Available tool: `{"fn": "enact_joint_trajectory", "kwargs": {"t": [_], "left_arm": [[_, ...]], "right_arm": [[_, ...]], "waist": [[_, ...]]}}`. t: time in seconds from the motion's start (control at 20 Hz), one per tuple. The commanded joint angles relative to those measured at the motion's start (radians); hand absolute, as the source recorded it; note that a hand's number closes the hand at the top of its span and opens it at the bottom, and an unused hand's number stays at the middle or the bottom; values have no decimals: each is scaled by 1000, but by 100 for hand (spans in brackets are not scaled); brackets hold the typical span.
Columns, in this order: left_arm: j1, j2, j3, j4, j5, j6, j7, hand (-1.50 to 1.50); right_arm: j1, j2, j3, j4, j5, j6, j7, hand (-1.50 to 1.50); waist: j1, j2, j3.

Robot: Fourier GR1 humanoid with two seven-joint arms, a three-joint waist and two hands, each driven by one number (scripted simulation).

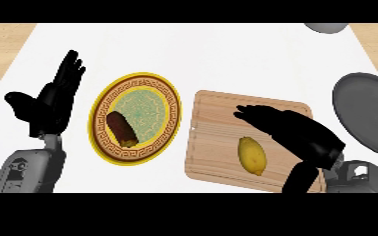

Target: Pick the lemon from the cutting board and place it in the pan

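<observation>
the bench (221,55) is a plain white top that fills most of the view, with a strip of pale wood grain showing past its edge at the far left and far right corners. a light wooden cutting board (214,145) lies on it right of centre, and the lemon (252,155) rests on the board's near half, lying lengthwise and touching nothing else. the right hand (291,130) hangs over the board with its fingers held straight and close together, holding nothing; its fingertips point toward the board's far left, and the palm sits just beside the lemon, above and to its right. the grey pan (358,105) lies at the right edge of the bench, only partly in view, near the board's right side. left of the board stands a yellow plate (100,130) with a patterned rim and a dark brown piece of food (122,128) on it. the left hand (52,100) rests at the left edge, fingers up and relaxed, holding nothing.
</observation>
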Motion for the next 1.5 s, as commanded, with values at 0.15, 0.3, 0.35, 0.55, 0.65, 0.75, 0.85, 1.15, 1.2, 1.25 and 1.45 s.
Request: {"fn": "enact_joint_trajectory", "kwargs": {"t": [0.15, 0.3, 0.35, 0.55, 0.65, 0.75, 0.85, 1.15, 1.2, 1.25, 1.45], "left_arm": [[-43, -26, -14, -9, -44, 29, 33, 0], [-48, -47, 12, 93, -29, 3, -57, 0], [-13, 14, 63, 87, 16, -60, -65, 0], [33, -24, 32, 1, -24, -33, -37, 0], [29, -45, 28, 55, -45, -21, -91, 0], [47, -30, 26, -76, -28, -23, 34, 0], [3, -9, 50, -2, -35, -55, -16, 0], [-54, -46, 49, 53, -57, -23, -6, 0], [34, -68, 31, 2, -63, -25, -60, 0], [-32, -69, 17, -11, -84, 4, 26, 0], [-28, -65, 44, 22, -78, -16, -3, 0]], "right_arm": [[-28, 23, 51, -11, 143, 49, 80, -150], [-46, 42, 64, 80, 207, 37, 17, -150], [-11, 26, 70, 45, 212, 50, 30, -150], [-30, 80, 52, 122, 265, 52, -17, -150], [-61, 98, 54, 188, 297, 28, -52, -150], [-34, 121, 92, 214, 346, -10, -56, -150], [-24, 158, 94, 176, 367, 19, -21, -150], [-29, 98, 52, 256, 414, 21, -137, -150], [10, 166, 106, 199, 441, 40, -42, -150], [36, 109, 97, 246, 457, -21, -134, -150], [0, 150, 67, 318, 495, -12, -153, -150]], "waist": [[-2, -1, 0], [-2, 1, 0], [-2, 1, 0], [2, 0, 0], [1, 1, 0], [4, 0, 0], [0, 0, 0], [-1, 1, 0], [0, 0, 0], [-1, 0, 0], [-1, 0, 0]]}}
